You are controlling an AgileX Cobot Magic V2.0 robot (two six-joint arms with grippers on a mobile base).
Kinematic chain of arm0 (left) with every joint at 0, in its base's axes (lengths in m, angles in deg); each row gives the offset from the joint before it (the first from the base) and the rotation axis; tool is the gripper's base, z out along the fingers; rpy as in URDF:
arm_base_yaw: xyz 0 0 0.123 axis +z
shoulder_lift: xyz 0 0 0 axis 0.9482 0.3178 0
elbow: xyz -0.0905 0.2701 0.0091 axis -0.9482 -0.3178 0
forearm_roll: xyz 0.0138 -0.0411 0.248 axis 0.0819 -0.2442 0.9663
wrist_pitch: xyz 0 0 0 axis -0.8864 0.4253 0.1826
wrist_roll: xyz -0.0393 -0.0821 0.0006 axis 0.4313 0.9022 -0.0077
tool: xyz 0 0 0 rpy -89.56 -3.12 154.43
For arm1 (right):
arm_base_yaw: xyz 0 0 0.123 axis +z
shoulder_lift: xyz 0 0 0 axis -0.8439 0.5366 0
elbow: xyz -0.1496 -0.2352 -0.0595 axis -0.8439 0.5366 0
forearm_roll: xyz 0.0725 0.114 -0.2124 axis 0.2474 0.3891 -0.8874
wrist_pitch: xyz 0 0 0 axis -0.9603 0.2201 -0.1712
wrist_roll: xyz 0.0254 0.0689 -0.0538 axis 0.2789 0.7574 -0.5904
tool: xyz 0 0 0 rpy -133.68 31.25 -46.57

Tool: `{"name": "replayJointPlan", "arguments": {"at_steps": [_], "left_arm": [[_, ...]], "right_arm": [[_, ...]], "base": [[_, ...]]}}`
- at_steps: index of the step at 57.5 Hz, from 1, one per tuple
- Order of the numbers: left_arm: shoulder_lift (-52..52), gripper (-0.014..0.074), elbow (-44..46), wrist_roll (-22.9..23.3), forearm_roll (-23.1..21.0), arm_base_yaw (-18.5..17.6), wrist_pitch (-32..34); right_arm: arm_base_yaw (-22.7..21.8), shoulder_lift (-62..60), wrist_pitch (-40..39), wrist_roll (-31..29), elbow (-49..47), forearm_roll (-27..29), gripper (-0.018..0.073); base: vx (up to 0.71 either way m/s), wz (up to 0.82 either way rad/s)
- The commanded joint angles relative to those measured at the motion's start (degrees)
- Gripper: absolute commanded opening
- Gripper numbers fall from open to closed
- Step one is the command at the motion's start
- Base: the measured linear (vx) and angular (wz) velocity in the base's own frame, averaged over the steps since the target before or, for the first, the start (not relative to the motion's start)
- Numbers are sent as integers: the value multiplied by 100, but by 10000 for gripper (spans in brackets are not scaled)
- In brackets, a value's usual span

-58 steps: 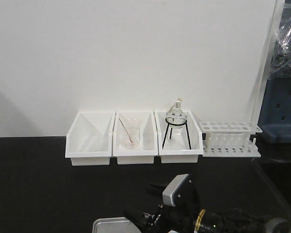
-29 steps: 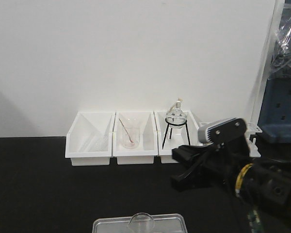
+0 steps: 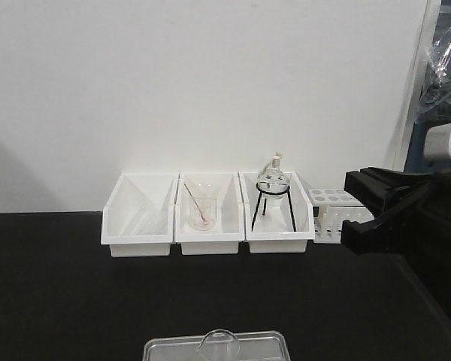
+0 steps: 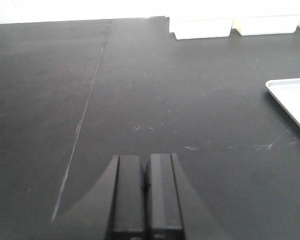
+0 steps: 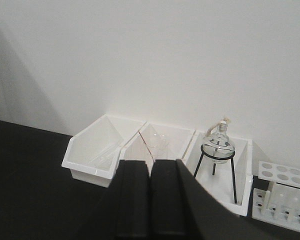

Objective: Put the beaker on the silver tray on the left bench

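1. The small clear glass beaker [image 3: 220, 344] stands in the shallow shiny metal tray [image 3: 165, 349] on the matte black tabletop [image 3: 60, 286].
2. Both grippers, left [image 4: 145, 192] and right [image 5: 150, 197], show jaws clenched, empty.
3. White plastic bins [image 3: 139, 226] line the wall.

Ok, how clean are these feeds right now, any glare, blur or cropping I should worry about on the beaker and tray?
Front view: soft and grainy; the beaker and silver tray are cropped by the bottom edge, and the right hand is a dark silhouette. Left wrist view: the left bench shows pale sheen and streaks, the far bins are blown out white, and the left hand is shut. Right wrist view: even light, slightly soft, no glare.
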Motion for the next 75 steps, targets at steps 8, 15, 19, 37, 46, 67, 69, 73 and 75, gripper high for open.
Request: {"name": "replayJointPlan", "arguments": {"at_steps": [8, 15, 19, 37, 46, 67, 69, 73, 75], "left_arm": [[-90, 1, -159, 6, -4, -33, 448], [-90, 1, -159, 6, -4, -33, 448], [-90, 1, -159, 6, -4, -33, 448], [-90, 1, -159, 6, -4, -33, 448], [-90, 1, -159, 6, -4, -33, 448], [-90, 1, -159, 6, -4, -33, 448], [-90, 1, -159, 6, -4, -33, 448], [-90, 1, -159, 6, -4, -33, 448], [-90, 1, -159, 6, -4, -33, 448]], "right_arm": [[-21, -151, -264, 301, -155, 131, -11], [-21, -161, -264, 437, -155, 131, -11], [-21, -93, -269, 427, -155, 180, -11], [-21, -202, 478, -2973, -155, 2978, -11], [-77, -662, 728, -3996, 325, 3452, -11], [-1294, -3504, 253, -3459, 3582, 3407, -11], [-1294, -3740, 262, -3459, 3784, 3451, -11], [-1287, -4339, 267, -3459, 4274, 3452, -11], [-1287, -4629, 267, -3459, 4429, 3466, -11]], "base": [[0, 0], [0, 0], [0, 0], [0, 0], [0, 0], [0, 0], [0, 0], [0, 0], [0, 0]]}}
